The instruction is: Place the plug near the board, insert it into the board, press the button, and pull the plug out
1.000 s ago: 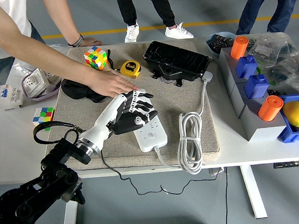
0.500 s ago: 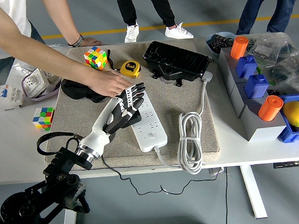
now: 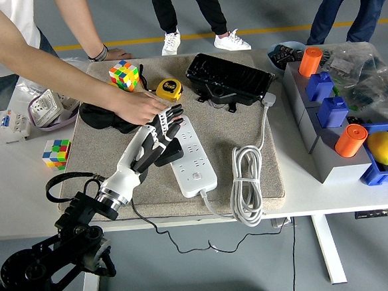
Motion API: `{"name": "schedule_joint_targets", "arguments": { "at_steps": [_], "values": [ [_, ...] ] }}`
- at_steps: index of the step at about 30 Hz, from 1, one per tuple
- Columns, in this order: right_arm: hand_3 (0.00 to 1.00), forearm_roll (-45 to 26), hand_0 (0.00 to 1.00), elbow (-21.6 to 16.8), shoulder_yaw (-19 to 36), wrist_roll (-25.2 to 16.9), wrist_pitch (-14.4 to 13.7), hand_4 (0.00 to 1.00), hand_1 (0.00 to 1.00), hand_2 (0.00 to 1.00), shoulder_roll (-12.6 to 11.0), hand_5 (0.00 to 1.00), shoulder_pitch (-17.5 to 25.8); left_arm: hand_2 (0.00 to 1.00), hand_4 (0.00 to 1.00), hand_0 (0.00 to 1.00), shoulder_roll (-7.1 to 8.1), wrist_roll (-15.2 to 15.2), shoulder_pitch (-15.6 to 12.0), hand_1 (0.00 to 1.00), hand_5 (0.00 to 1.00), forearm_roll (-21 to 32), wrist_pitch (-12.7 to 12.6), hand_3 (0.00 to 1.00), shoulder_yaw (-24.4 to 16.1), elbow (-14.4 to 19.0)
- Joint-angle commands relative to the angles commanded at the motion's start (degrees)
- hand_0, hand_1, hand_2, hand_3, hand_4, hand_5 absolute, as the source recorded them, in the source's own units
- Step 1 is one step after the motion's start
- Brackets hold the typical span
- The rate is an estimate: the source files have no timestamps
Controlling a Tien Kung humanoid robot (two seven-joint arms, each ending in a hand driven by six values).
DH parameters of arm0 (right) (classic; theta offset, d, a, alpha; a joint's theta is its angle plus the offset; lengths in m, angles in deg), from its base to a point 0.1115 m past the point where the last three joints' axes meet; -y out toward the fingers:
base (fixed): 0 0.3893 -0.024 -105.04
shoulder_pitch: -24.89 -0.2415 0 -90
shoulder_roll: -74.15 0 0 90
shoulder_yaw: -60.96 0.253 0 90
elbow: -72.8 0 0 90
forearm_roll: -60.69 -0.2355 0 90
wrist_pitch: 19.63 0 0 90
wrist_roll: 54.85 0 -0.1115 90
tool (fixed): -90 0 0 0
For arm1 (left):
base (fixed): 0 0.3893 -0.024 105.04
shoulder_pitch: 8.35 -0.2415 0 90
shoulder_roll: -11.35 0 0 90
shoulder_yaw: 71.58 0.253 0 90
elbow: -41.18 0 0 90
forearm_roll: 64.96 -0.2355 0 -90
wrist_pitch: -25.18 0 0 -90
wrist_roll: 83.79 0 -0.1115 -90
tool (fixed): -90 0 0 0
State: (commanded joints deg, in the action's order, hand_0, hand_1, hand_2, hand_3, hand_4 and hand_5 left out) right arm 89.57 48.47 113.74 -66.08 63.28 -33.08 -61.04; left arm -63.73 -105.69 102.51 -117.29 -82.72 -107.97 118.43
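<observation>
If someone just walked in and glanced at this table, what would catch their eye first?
Most likely the robot hand, black and white, reaching from the lower left over the white power strip on the tan mat, with a person's hand resting right at its fingertips. After that, the colourful cube at the mat's far left corner and the orange cylinders at the right.

Power strip (image 3: 193,159) left of cable coil (image 3: 248,183)

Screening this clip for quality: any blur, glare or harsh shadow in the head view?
Head view: sharp throughout, evenly lit; soft shadows only, under the left hand and person's hand; mild sheen on the black case; power strip sockets readable.
</observation>
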Motion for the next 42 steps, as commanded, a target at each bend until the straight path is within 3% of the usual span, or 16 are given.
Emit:
{"name": "schedule_joint_targets", "arguments": {
  "at_steps": [7,8,13,14,19,20,23,25,26,31,32,37,38,42],
  "values": [
    [0.544,0.0,0.609,0.0,-0.4,0.0,0.0,0.729,0.610,0.562,-0.2,0.224,0.0,0.906,0.952,0.863,0.22,0.6,0.0,0.870,0.787,-0.3,0.3,0.894,0.0,0.2],
    [0.543,0.0,0.608,-0.1,-0.5,0.0,0.0,0.727,0.610,0.562,-0.2,0.225,-0.1,0.838,0.950,0.802,0.28,0.8,-0.1,0.804,0.792,-0.6,0.3,0.877,-0.1,0.4],
    [0.543,0.1,0.608,-0.1,-0.6,0.0,0.0,0.727,0.610,0.562,-0.4,0.225,0.0,0.838,0.950,0.802,0.89,2.4,-0.3,0.804,0.792,-3.9,0.9,0.877,-0.8,1.9],
    [0.543,0.1,0.609,-0.1,-0.6,0.0,0.0,0.726,0.610,0.562,-0.4,0.226,0.0,0.716,0.933,0.471,1.00,2.2,-0.3,0.674,0.705,-4.5,0.9,0.823,-0.9,2.1],
    [0.543,0.2,0.609,-0.1,-0.3,0.0,0.0,0.726,0.610,0.562,-0.5,0.226,0.1,0.716,0.933,0.471,2.00,5.9,-0.2,0.674,0.705,-10.7,2.4,0.823,-2.7,4.8],
    [0.544,0.2,0.608,-0.1,-0.3,0.0,0.0,0.726,0.609,0.562,-0.5,0.226,0.1,0.608,0.884,0.318,2.26,6.9,-0.1,0.526,0.535,-12.4,2.7,0.813,-3.1,5.4],
    [0.544,0.2,0.608,-0.1,-0.2,0.0,0.0,0.726,0.609,0.562,-0.4,0.226,0.2,0.608,0.884,0.318,3.06,9.1,0.4,0.526,0.535,-16.1,3.9,0.813,-3.6,7.2],
    [0.544,0.2,0.608,-0.1,-0.1,0.0,0.0,0.726,0.609,0.562,-0.4,0.226,0.3,0.608,0.884,0.318,3.59,11.2,0.8,0.526,0.535,-19.5,5.2,0.813,-3.9,8.4],
    [0.544,0.2,0.608,-0.1,-0.1,0.1,0.0,0.727,0.610,0.562,-0.4,0.226,0.3,0.469,0.693,0.185,3.81,12.6,1.1,0.361,0.109,-21.3,5.9,0.790,-4.1,9.1],
    [0.544,0.3,0.608,-0.2,0.0,0.1,0.0,0.727,0.610,0.562,-0.3,0.226,0.4,0.469,0.693,0.185,4.52,21.0,2.3,0.361,0.109,-29.4,11.7,0.790,-5.0,12.1],
    [0.544,0.3,0.608,-0.2,0.1,0.1,0.0,0.726,0.610,0.562,-0.3,0.225,0.3,0.261,0.781,0.085,4.51,22.5,2.6,0.161,0.002,-30.6,12.9,0.881,-5.1,12.4],
    [0.544,0.3,0.608,-0.2,0.4,0.1,0.0,0.726,0.610,0.562,-0.1,0.225,0.4,0.261,0.781,0.085,4.35,29.9,4.1,0.161,0.002,-35.7,18.8,0.881,-4.1,13.0],
    [0.544,0.3,0.608,-0.2,0.5,0.1,0.0,0.726,0.610,0.562,-0.1,0.225,0.4,0.232,0.781,0.062,4.33,30.9,4.4,0.118,0.002,-36.7,19.6,0.902,-3.8,13.1],
    [0.544,0.3,0.608,-0.2,0.7,0.1,0.1,0.726,0.610,0.562,-0.1,0.225,0.4,0.232,0.781,0.062,4.05,35.3,5.7,0.118,0.002,-41.2,22.3,0.902,-2.3,13.1]
  ]
}}
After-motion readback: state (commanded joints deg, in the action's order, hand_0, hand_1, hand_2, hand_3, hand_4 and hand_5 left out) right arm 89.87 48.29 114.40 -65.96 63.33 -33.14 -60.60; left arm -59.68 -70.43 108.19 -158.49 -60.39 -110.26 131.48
